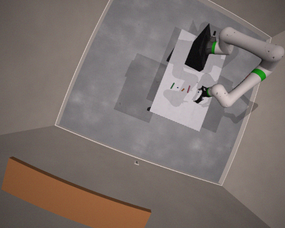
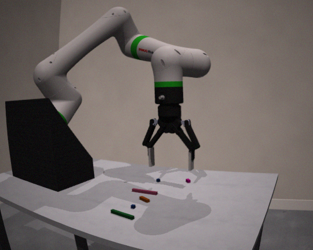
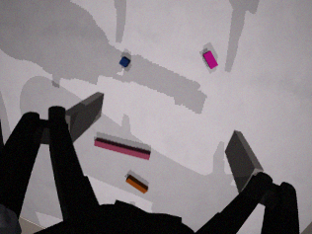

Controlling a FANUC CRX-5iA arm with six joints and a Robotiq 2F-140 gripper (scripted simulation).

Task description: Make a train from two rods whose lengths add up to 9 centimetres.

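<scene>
- The hand (image 2: pixel 170 162) hung above the worktop (image 2: pixel 231 204) with fingers fully apart and nothing between them, apparently ready to descend on a rod.
- The green rod (image 2: pixel 122 214) lay nearest the front edge, well apart from the hand.
- One blue rod (image 2: pixel 132 206) lay just beside the green rod; green plus blue gives the required sum.
- A second blue rod (image 2: pixel 158 180) and the magenta rod (image 2: pixel 188 180) lay below the hand.
- The pink rod (image 2: pixel 144 191) and the orange rod (image 2: pixel 144 199) lay between, and should stay apart from the train.
</scene>
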